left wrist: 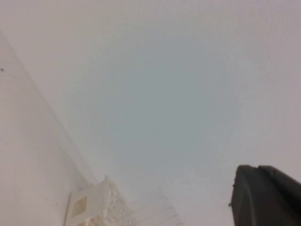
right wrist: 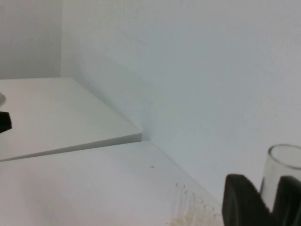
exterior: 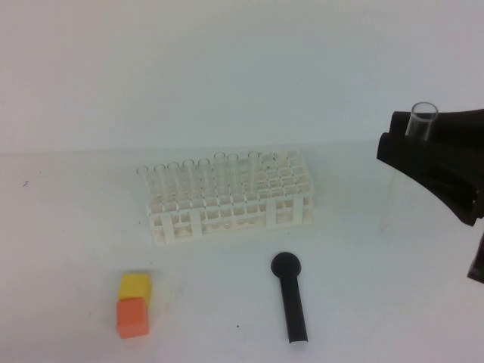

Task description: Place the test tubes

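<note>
The right hand [exterior: 401, 147], at far right above the white tabletop [exterior: 68, 249], grips a clear glass test tube [exterior: 421, 122] near its rim. The tube is probably light, slick and fragile. The left hand [left wrist: 265, 195] shows only at its wrist; I cannot tell its state.

No writing, label, brand, number or sign can be read anywhere. There is none on the white rack [exterior: 227, 200], the yellow block [exterior: 134, 286], the orange block [exterior: 132, 316] or the black tool [exterior: 290, 299]. The right gripper [exterior: 420, 142], clasping a test tube [exterior: 422, 119] at the high view's right edge, is unmarked. So is the left gripper [left wrist: 268, 197], seen only as a dark corner in its wrist view.
</note>
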You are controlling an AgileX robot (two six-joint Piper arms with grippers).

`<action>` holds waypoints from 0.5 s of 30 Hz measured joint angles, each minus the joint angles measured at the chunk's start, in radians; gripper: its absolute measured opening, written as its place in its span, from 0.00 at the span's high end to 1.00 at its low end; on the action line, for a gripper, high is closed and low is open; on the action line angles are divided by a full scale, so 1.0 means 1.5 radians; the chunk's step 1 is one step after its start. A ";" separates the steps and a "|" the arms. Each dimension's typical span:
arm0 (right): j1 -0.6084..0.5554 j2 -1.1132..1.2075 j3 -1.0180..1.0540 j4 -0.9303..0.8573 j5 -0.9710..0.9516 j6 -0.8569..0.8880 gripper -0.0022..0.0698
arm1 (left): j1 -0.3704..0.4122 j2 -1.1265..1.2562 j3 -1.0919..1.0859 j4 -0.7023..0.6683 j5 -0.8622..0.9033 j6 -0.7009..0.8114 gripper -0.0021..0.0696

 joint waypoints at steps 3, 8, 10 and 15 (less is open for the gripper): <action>0.000 0.000 0.000 0.000 0.016 0.000 0.80 | 0.000 0.000 0.000 0.000 -0.005 0.000 0.97; 0.000 0.000 0.000 0.000 0.021 0.002 0.80 | 0.000 0.001 0.000 0.030 -0.005 0.000 0.97; 0.000 0.000 0.000 0.000 0.021 0.002 0.80 | 0.000 0.001 0.000 0.073 -0.005 0.000 0.97; 0.000 0.000 0.000 0.000 0.021 0.003 0.80 | 0.000 0.003 0.000 0.235 -0.002 0.000 0.97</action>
